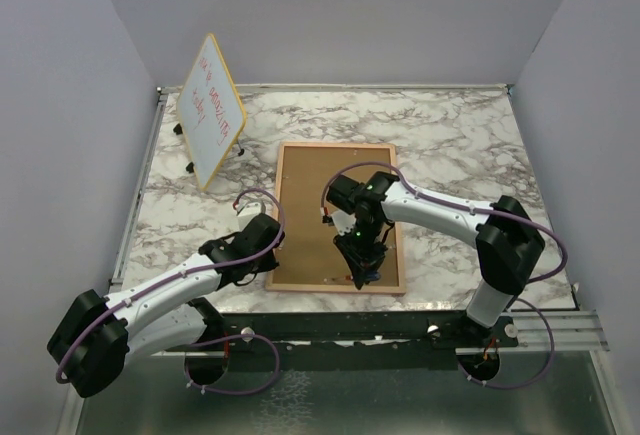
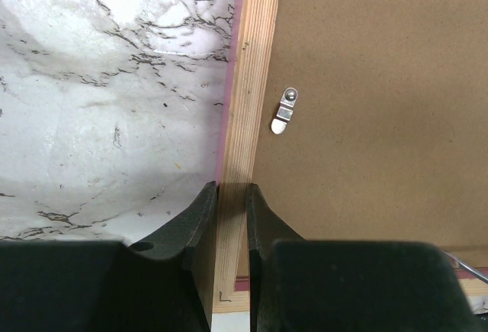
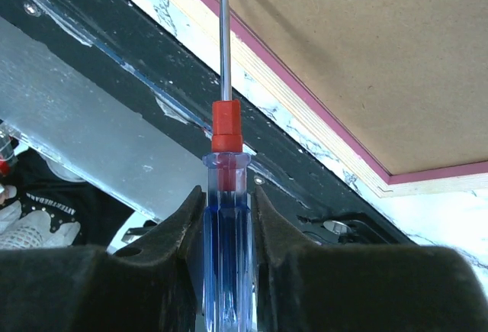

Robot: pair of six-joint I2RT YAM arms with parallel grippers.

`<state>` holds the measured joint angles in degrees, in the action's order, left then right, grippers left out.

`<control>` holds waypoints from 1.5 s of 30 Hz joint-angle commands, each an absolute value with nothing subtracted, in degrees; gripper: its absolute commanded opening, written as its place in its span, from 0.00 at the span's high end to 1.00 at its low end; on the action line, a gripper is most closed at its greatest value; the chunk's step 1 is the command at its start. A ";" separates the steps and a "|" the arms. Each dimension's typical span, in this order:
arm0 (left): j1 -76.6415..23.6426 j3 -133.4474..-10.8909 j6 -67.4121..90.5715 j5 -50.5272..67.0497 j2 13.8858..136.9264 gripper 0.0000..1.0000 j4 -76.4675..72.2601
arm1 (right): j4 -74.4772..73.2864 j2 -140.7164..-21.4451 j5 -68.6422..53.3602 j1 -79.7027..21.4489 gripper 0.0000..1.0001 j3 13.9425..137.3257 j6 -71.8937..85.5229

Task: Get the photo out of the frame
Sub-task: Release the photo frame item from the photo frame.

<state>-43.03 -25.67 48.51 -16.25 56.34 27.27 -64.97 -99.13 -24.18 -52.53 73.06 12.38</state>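
The frame [image 1: 320, 205] lies face down on the marble table, its brown fibreboard back up, so the photo is hidden beneath. My left gripper [image 2: 231, 188] is shut on the frame's left wooden rail [image 2: 255, 57] close to the near-left corner; in the top view the left gripper [image 1: 272, 255] sits at that edge. A small metal clip [image 2: 284, 111] lies on the backboard just beyond it. My right gripper [image 3: 226, 191] is shut on a blue-handled screwdriver [image 3: 226, 164] with a red collar. Its shaft points at the pink-edged near rail of the frame [image 3: 343, 49]. In the top view the right gripper [image 1: 362, 265] hangs over the near-right part of the back.
A yellow-edged whiteboard [image 1: 211, 110] with red writing stands tilted at the back left of the table. The black mounting rail [image 1: 400, 325] runs along the table's near edge, just in front of the frame. Grey walls close in the left, right and back sides.
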 commanded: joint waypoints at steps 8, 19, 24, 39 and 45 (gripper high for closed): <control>-43.16 -24.96 49.55 -20.38 55.28 1.00 27.16 | -66.96 -99.06 -26.44 -52.47 0.99 78.75 11.72; -43.20 -24.87 49.70 -20.47 54.63 1.00 27.16 | -66.58 -100.69 -27.73 -52.56 0.99 77.20 11.32; -43.24 -24.87 49.58 -20.48 54.60 1.00 27.16 | -66.18 -101.01 -29.00 -52.72 0.99 76.75 10.74; -43.24 -24.79 49.59 -20.39 54.59 1.00 27.13 | -65.30 -102.99 -28.92 -53.00 0.99 75.25 10.59; -43.25 -24.76 49.60 -20.39 54.81 1.00 27.08 | -66.71 -103.48 -27.22 -53.00 0.99 75.25 10.84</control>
<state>-43.27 -25.34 48.62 -17.30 55.55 27.29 -65.36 -102.19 -28.21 -52.56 75.77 11.49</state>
